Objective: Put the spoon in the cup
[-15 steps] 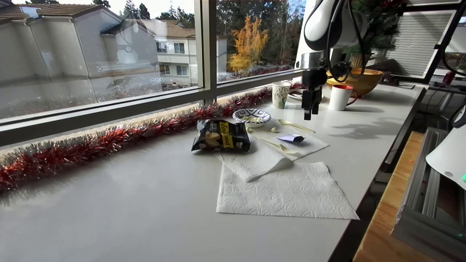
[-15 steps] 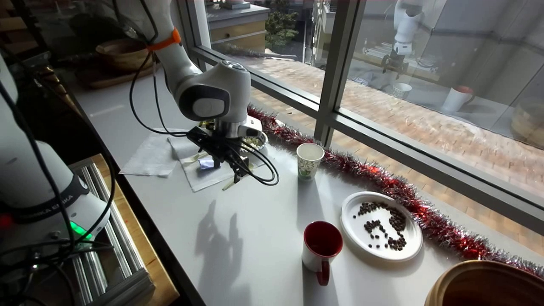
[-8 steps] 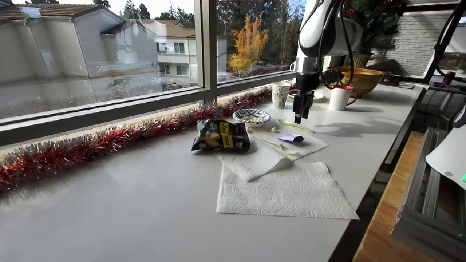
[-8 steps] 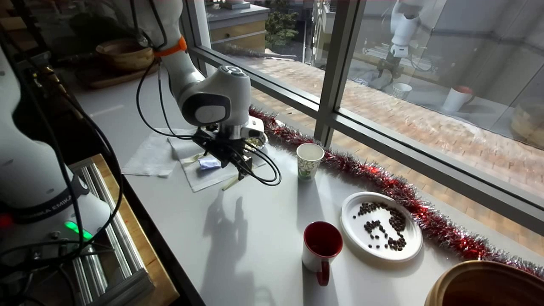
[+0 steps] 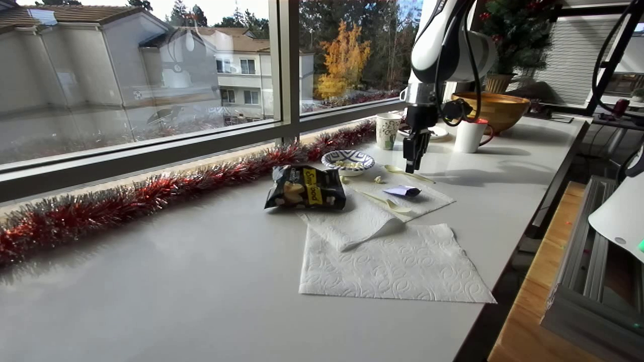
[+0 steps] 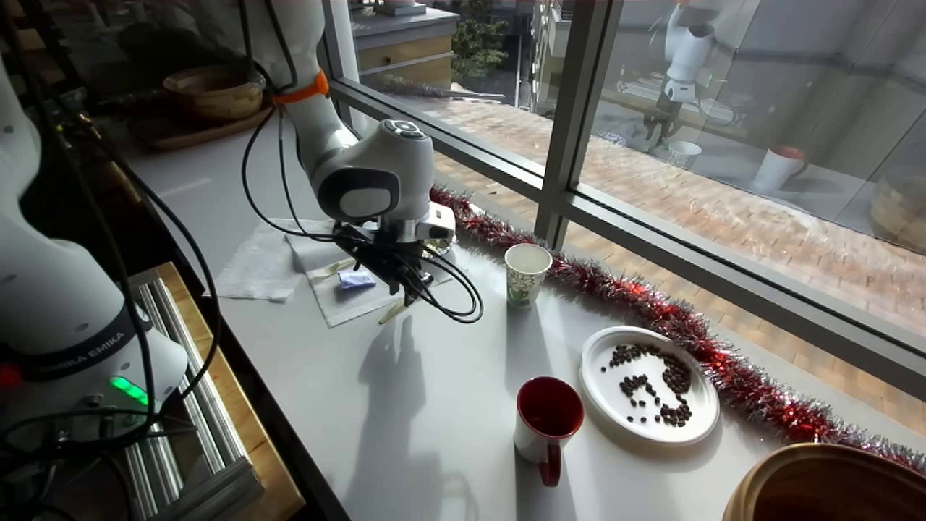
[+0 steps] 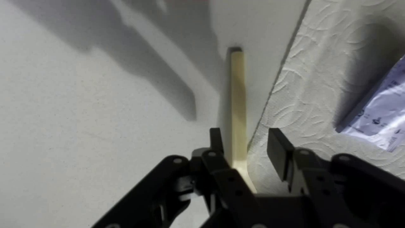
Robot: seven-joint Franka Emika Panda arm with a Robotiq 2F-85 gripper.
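Note:
A pale yellow spoon (image 7: 239, 95) lies on the white table, its handle sticking out past a paper towel's edge. My gripper (image 7: 245, 130) is above it with the jaws partly apart; the handle runs through the gap between them in the wrist view, nearer the left finger, and neither finger touches it. The spoon's bowl end is hidden under the gripper there, but an exterior view shows that spoon bowl (image 5: 390, 169) on the towel. A patterned paper cup (image 6: 527, 278) stands upright by the window. Farther along is a white mug (image 6: 532, 438), red inside, also upright.
A second yellow spoon (image 5: 397, 207) and a lilac packet (image 7: 379, 107) lie on the towel. Nearby are a patterned bowl (image 5: 329, 164) of popcorn and a black snack bag (image 5: 307, 188). A plate (image 6: 589, 383) with dark beans sits by the tinsel (image 6: 673, 318).
The gripper has come a little lower and closer over the spoon, moving left in an exterior view. Its fingers have drawn nearer each other. Spoon, cup and mug have stayed put.

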